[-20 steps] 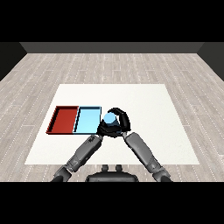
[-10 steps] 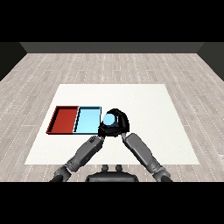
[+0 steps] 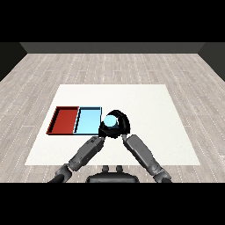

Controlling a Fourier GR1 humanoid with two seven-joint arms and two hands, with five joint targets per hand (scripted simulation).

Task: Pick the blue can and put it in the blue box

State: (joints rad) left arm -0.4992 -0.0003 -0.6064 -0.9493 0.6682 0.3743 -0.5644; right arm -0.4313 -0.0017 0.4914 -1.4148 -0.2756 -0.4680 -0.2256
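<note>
The blue can shows its light blue top just past the right edge of the light blue tray. My right hand is curled round the can from the right. Its forearm rises from the lower right. My left hand lies close under the can at the end of its forearm from the lower left. It is mostly hidden against the right hand. I cannot tell whether the can rests on the table or hangs above it.
A red tray lies against the left side of the light blue tray. Both sit on the white table, which reaches out to the right and back. Grey wood floor surrounds the table.
</note>
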